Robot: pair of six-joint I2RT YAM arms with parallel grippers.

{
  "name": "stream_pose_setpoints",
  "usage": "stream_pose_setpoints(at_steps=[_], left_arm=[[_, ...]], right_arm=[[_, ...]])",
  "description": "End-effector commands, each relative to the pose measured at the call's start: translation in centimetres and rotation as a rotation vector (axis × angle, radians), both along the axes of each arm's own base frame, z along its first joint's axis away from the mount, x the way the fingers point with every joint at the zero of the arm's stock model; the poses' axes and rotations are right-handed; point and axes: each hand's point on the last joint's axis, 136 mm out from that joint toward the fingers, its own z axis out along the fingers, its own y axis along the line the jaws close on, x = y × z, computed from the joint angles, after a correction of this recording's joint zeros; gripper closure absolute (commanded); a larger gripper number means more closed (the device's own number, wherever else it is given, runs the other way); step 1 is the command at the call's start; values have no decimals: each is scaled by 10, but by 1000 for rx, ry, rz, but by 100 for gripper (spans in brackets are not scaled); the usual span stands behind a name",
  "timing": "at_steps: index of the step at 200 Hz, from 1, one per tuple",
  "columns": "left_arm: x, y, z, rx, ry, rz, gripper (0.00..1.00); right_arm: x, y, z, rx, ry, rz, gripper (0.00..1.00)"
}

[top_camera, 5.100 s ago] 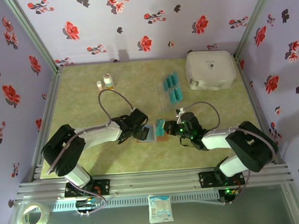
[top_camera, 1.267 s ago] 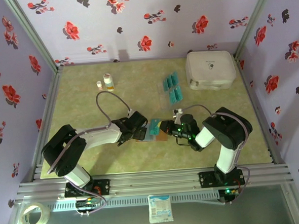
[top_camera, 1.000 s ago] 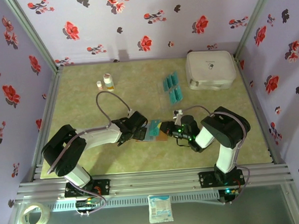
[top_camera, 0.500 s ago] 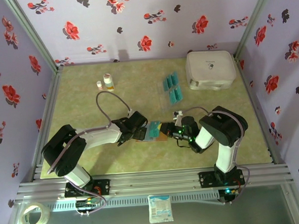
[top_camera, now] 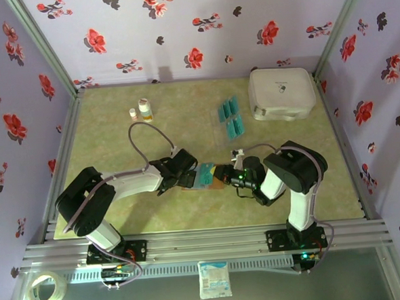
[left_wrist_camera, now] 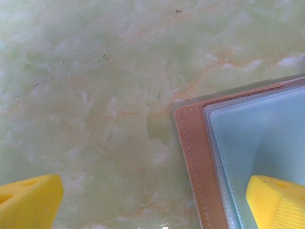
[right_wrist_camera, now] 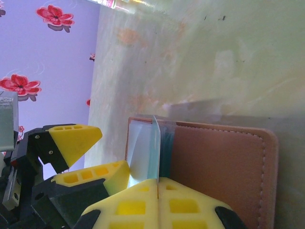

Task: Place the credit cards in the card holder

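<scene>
Between the two grippers near the table's (top_camera: 118,141) front edge, the card holder (right_wrist_camera: 219,162) lies open and flat. A credit card (right_wrist_camera: 154,148) stands on edge at its pocketed half, pinched in the right gripper's (right_wrist_camera: 157,188) closed fingers. The left gripper (left_wrist_camera: 152,202) is spread wide, one pad (left_wrist_camera: 279,200) over the pockets. More credit cards (top_camera: 231,118) lie farther back, beside a white case (top_camera: 281,92).

lilac floral walls (top_camera: 131,18), green marbled tabletop (top_camera: 184,117)
</scene>
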Motion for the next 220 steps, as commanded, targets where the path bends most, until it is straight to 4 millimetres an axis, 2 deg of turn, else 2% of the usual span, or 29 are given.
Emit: stream_pose_setpoints(at_steps=[1, 220], left_arm=[[-12, 18, -15, 86, 39, 8, 0], [-13, 18, -15, 87, 41, 8, 0]], right_arm=[[-12, -2, -11, -17, 38, 23, 100], [-27, -3, -29, -28, 96, 69, 100]])
